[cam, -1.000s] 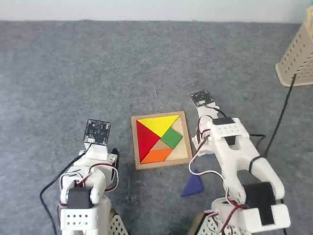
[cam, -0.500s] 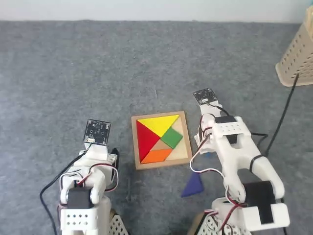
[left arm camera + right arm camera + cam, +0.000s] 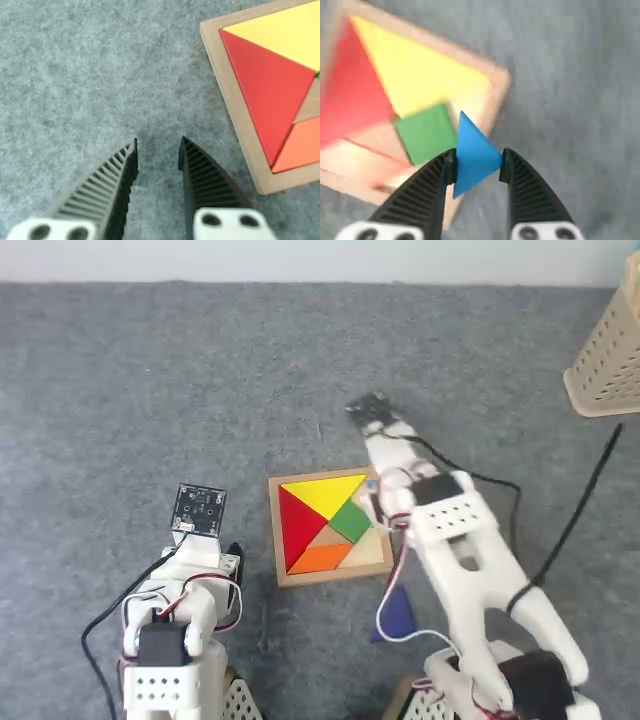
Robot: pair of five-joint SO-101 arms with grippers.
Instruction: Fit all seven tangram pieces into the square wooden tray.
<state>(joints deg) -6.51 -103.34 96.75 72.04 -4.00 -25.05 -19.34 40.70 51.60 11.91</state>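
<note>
Partly within right claw (image 3: 478, 153), blue triangle (image 3: 470, 144)

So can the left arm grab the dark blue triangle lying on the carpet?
Probably not easily. The dark blue triangle lies on the other side of the tray from the left gripper, and the right arm stretches over it, covering part of it. That arm would likely be in the way.
</note>
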